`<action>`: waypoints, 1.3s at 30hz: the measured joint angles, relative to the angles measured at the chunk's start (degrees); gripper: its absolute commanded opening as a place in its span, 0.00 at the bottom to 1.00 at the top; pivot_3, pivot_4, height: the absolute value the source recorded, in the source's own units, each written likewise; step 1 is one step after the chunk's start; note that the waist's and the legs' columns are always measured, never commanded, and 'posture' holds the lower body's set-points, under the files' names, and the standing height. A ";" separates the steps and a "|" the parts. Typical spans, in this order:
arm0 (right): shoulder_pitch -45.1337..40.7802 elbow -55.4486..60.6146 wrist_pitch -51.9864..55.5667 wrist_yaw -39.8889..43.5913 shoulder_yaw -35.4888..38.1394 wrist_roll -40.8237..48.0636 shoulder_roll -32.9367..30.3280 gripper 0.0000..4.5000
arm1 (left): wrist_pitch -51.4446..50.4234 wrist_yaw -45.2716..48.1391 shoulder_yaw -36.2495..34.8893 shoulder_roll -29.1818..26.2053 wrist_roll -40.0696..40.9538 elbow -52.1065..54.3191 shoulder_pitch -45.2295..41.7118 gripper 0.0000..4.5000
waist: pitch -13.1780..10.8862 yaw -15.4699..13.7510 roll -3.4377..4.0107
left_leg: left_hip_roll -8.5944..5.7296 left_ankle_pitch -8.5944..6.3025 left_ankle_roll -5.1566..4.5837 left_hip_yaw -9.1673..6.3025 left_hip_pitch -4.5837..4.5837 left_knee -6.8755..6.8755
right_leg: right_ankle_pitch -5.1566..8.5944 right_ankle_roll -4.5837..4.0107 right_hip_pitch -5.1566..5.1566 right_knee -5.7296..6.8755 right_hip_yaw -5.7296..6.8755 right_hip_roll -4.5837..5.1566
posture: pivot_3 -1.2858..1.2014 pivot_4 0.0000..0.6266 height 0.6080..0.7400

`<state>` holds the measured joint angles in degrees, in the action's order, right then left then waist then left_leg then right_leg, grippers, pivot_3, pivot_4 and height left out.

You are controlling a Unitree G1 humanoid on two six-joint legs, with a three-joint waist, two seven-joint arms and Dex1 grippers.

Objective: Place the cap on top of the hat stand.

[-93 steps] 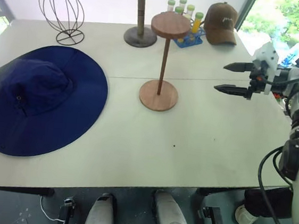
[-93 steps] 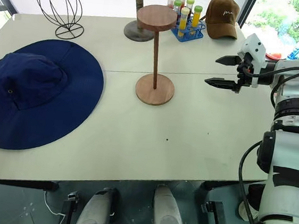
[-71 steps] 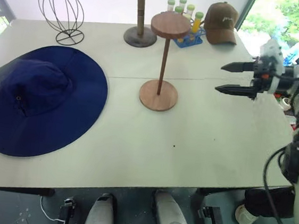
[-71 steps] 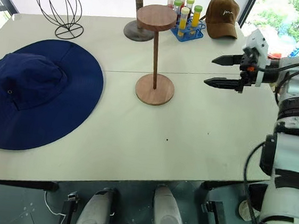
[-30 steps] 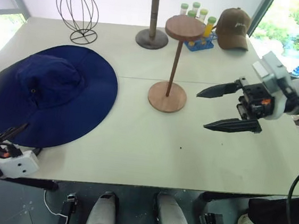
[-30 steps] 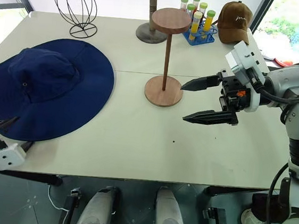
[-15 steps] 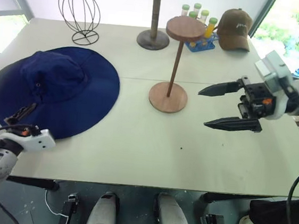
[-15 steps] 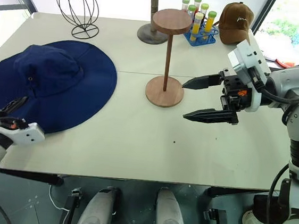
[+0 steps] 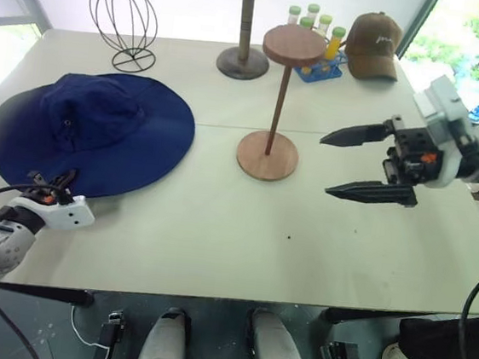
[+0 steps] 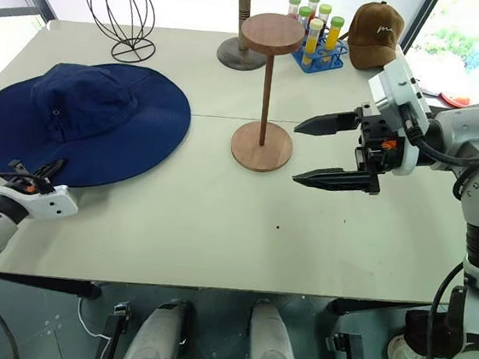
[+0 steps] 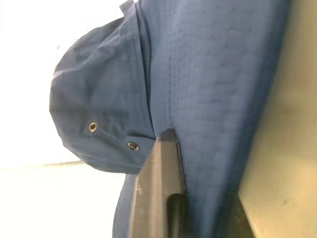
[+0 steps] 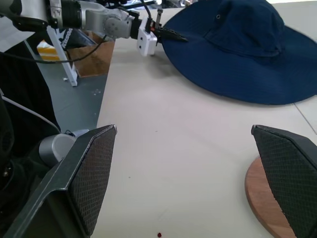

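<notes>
The cap (image 9: pixel 99 130), a wide navy-blue sun hat, lies on the table's left half with its near brim lifted. My left gripper (image 9: pixel 59 182) is at the near edge of its brim and shut on the fabric; in the left wrist view a black finger (image 11: pixel 161 183) presses on the blue brim (image 11: pixel 213 74). The hat stand (image 9: pixel 275 106), reddish-brown with a thin rod and a round disc top, stands upright at mid-table. Just right of its base my right gripper (image 9: pixel 327 165) hovers above the table, open and empty, pointing left.
Along the table's far edge stand a wire globe stand (image 9: pixel 123 21), a darker thick-posted stand (image 9: pixel 245 26), a blue rack of tubes (image 9: pixel 317 50) and a brown baseball cap (image 9: pixel 375 46). The table's front edge (image 9: pixel 210 296) runs just under my left gripper.
My left gripper came down from out of view to the cap's near brim and shut on it. The right gripper moved across and a little higher beside the hat stand.
</notes>
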<state>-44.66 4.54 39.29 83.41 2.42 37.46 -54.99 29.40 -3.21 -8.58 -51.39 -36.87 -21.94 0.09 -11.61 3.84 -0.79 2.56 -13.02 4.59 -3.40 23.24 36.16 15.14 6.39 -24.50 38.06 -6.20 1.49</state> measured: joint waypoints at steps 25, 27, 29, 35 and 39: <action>2.46 -5.57 -5.34 -3.60 6.24 -2.99 -4.78 1.00 | -64.46 31.89 -5.17 0.88 43.76 29.74 -39.97 0.01 | -0.05 0.14 -0.11 | -0.06 0.01 0.00 -0.14 0.12 0.10 | 0.02 0.14 0.04 -0.04 0.05 -0.04 | 0.52 0.24 1.00; 2.07 -7.52 -6.21 -4.01 6.56 -3.61 -4.86 1.00 | -66.22 31.84 -2.47 1.87 43.73 28.45 -45.64 0.01 | -0.06 0.16 -0.10 | -0.06 0.01 0.00 -0.14 0.10 0.09 | 0.02 0.14 0.04 -0.03 0.05 -0.04 | 0.52 0.24 1.00; 0.82 -9.26 -6.74 -4.61 7.05 -3.85 -4.92 1.00 | -67.91 31.31 -0.54 3.83 43.72 26.26 -50.75 0.01 | -0.06 0.19 -0.10 | -0.06 0.01 0.00 -0.15 0.10 0.08 | 0.02 0.14 0.03 -0.02 0.05 -0.05 | 0.52 0.24 1.00; -0.25 -10.76 -7.28 -5.54 7.97 -4.14 -5.43 1.00 | -67.86 28.94 2.97 8.96 42.75 18.20 -61.14 0.01 | -0.06 0.15 -0.11 | -0.06 0.01 0.00 -0.16 0.11 0.08 | 0.02 0.14 0.03 -0.02 0.05 -0.07 | 0.52 0.24 1.00; -0.18 -11.38 -7.70 -6.11 8.27 -4.66 -5.94 1.00 | -59.90 30.15 5.60 11.35 42.02 16.93 -64.46 0.01 | -0.06 0.06 -0.11 | -0.09 0.01 0.01 -0.16 0.14 0.08 | 0.02 0.14 0.03 -0.04 0.05 -0.03 | 0.52 0.24 1.00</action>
<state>-44.84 -6.84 31.59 77.30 10.70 32.80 -60.93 -30.49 26.94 -2.97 -40.04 5.15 -5.01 -64.37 -11.67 3.90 -0.90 2.46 -13.01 4.60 -3.56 23.37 36.24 15.16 6.54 -24.47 38.02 -6.15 1.46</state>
